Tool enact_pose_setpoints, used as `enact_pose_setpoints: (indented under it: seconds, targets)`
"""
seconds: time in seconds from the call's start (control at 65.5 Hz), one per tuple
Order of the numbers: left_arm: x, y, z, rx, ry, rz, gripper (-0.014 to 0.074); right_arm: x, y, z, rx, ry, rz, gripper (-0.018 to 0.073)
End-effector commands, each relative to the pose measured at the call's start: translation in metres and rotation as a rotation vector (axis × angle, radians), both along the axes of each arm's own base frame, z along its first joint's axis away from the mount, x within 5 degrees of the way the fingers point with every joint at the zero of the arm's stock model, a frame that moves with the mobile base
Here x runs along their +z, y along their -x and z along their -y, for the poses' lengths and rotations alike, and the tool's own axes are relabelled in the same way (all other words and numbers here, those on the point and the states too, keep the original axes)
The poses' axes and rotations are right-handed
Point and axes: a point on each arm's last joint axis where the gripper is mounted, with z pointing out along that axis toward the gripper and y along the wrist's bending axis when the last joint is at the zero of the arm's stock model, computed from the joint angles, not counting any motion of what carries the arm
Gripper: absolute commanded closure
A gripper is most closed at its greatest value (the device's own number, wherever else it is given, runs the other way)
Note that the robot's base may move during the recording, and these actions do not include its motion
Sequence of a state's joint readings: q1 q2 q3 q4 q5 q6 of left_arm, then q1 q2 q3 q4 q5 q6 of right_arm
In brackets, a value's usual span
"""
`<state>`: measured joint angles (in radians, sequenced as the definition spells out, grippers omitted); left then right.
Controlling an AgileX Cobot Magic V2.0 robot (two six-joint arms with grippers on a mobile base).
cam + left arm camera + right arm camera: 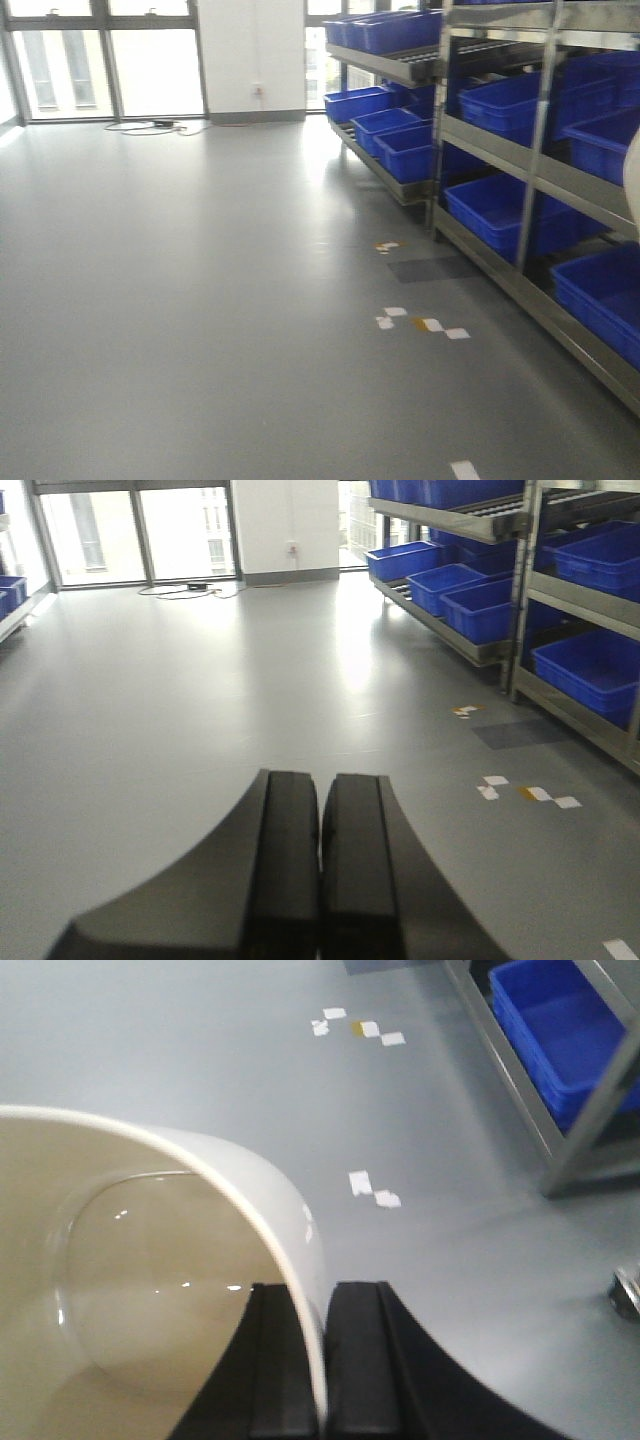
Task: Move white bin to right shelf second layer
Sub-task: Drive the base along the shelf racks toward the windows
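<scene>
R gripper [322,1305] clamps glossy white bin [150,1260] wall.

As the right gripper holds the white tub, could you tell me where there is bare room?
Steel roller rails right of the top blue plastic crates look bare; lower levels are crowded with crates. The grey floor left of the rack is open.
</scene>
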<state>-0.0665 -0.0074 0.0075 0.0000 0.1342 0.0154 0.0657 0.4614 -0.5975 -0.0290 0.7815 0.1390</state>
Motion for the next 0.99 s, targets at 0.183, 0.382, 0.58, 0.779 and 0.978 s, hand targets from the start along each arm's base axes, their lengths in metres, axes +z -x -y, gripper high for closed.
enact_pose_setpoints:
  seconds: [0.183, 0.382, 0.58, 0.779, 0.978]
  targets:
    - [-0.0037, -0.0004, 0.0001, -0.002, 0.007, 0.065, 0.0512, 0.016, -0.0035, 0.0, 0.0, -0.003, 0.114, 0.0512]
    - [-0.0037, -0.0004, 0.0001, -0.002, 0.007, 0.065, 0.0512, 0.016, -0.0035, 0.0, 0.0, -0.003, 0.114, 0.0512]
    - [-0.0037, -0.0004, 0.0001, -0.002, 0.007, 0.065, 0.0512, 0.016, -0.0035, 0.0, 0.0, -0.003, 0.114, 0.0512]
    - [-0.0037, -0.0004, 0.0001, -0.002, 0.007, 0.065, 0.0512, 0.016, -0.0035, 0.0, 0.0, -0.003, 0.114, 0.0512]
    - [-0.0037, -0.0004, 0.0001, -0.002, 0.007, 0.065, 0.0512, 0.016, -0.0035, 0.0, 0.0, -0.003, 0.114, 0.0512]
